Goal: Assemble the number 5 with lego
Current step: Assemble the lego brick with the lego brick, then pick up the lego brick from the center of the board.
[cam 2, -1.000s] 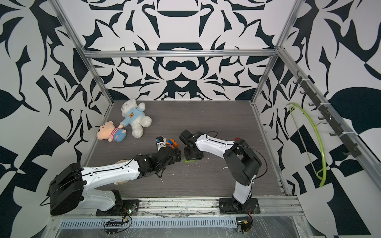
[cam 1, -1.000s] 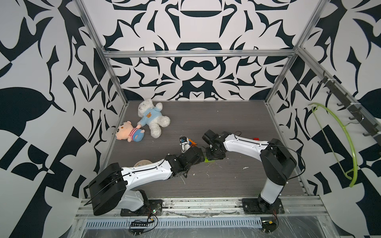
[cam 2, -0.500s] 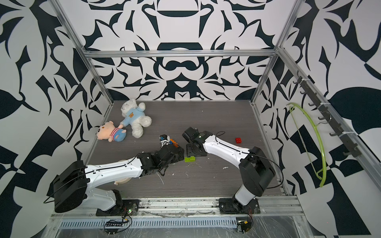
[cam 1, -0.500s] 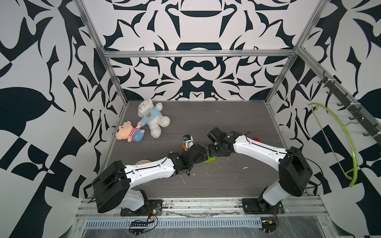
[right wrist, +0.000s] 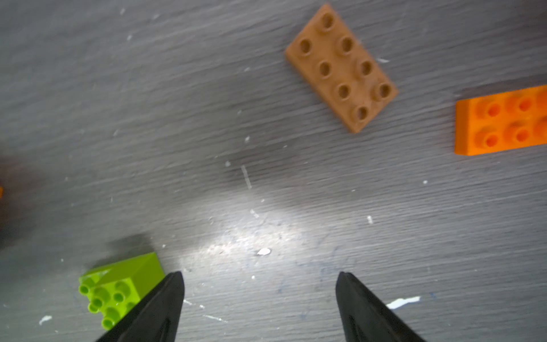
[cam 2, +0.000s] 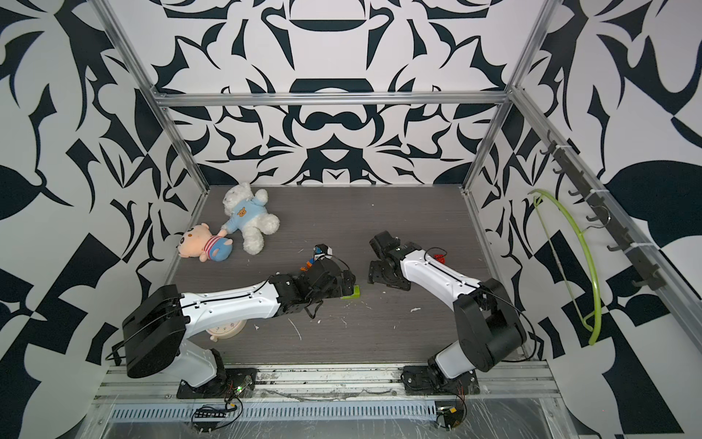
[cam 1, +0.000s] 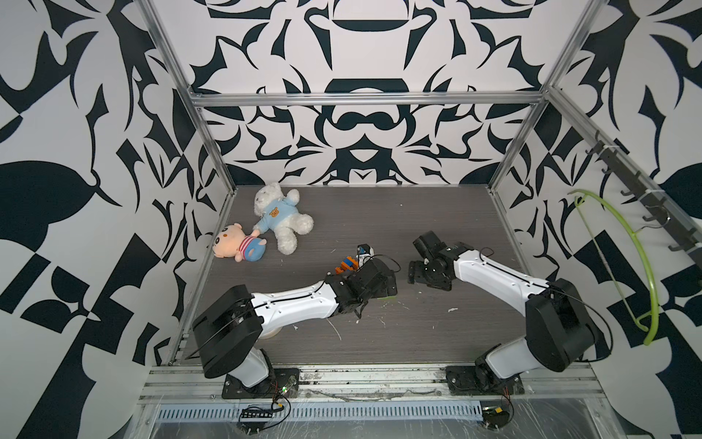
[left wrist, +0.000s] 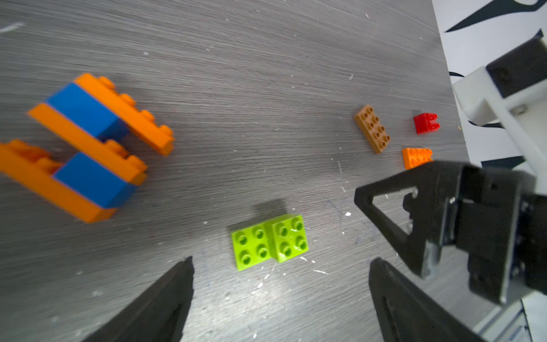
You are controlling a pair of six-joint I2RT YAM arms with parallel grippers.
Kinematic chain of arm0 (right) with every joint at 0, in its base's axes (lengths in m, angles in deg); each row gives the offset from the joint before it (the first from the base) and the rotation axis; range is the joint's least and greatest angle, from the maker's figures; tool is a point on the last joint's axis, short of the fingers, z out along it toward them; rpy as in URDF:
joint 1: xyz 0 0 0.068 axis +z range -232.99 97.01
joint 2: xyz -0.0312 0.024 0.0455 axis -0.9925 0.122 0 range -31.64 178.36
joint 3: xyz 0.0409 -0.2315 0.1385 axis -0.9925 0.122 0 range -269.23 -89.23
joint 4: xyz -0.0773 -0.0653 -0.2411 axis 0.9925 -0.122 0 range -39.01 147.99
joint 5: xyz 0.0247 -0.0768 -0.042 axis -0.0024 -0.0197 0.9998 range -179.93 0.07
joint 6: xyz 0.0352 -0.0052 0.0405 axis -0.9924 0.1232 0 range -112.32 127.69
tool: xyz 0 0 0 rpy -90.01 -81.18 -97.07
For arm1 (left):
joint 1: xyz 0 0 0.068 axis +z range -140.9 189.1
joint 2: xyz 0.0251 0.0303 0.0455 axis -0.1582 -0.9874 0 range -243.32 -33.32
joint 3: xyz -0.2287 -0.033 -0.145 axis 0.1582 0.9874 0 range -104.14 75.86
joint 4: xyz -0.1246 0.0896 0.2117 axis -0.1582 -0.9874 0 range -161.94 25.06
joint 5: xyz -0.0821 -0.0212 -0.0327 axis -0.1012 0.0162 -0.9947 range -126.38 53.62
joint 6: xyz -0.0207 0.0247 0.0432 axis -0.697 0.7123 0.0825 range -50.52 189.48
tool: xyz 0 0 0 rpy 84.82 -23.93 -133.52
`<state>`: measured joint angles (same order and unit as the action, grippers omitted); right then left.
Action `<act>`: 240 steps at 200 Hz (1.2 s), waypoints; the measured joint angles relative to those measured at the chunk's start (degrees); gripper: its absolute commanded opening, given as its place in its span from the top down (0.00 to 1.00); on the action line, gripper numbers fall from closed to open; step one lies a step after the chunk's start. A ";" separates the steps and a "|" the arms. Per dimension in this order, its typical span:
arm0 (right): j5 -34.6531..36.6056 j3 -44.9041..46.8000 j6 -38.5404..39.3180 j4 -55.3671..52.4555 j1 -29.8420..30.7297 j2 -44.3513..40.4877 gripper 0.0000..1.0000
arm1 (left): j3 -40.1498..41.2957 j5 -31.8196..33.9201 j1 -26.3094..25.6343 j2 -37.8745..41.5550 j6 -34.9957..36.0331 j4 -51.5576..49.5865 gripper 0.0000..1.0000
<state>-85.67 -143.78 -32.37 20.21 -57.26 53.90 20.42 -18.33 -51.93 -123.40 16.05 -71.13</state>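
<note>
Hovering low over the worktop (left wrist: 266, 74), the left hand (left wrist: 281, 272) has its fingers spread wide with nothing between them. The lime green brick (left wrist: 269, 241) lies loose just ahead of the gap, studs up, one half standing taller than the other. That line-up reads as a pass over it. The right hand (right wrist: 259, 278) is likewise spread and empty. In its wrist view the green piece sits just outside one finger, not between them, and the hand is moving away from it. Off to one side of the left hand lies the orange and blue figure (left wrist: 88, 148): three orange bars joined by two offset blue squares, resting on its side and, by its outline, close to a 5. A brown brick (right wrist: 340, 68), an orange brick (right wrist: 503, 124) and a small red brick (left wrist: 426, 123) lie apart near the right arm, probably kept clear of the build as spare stock.
</note>
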 measured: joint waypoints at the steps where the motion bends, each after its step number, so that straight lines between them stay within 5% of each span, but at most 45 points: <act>1: -0.22 0.04 0.00 0.09 -0.31 -0.02 0.13 | -0.07 -0.07 0.00 -0.09 0.02 0.00 0.01; 61: -4.28 0.07 2.56 3.15 -11.21 2.27 0.12 | -10.93 -6.21 0.00 -8.50 5.01 -0.57 0.01; 115: -7.52 -3.04 4.31 4.79 -14.23 9.73 0.11 | -21.68 -10.86 0.22 -17.05 8.11 -1.97 0.01; 240: -8.26 -9.73 5.81 6.82 -15.76 17.94 0.12 | -22.75 -13.05 0.63 -17.66 8.22 -2.51 0.01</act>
<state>-93.94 -153.50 -26.55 27.03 -73.02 71.84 -2.33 -31.38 -51.30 -141.06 24.27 -73.65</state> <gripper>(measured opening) 0.890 0.992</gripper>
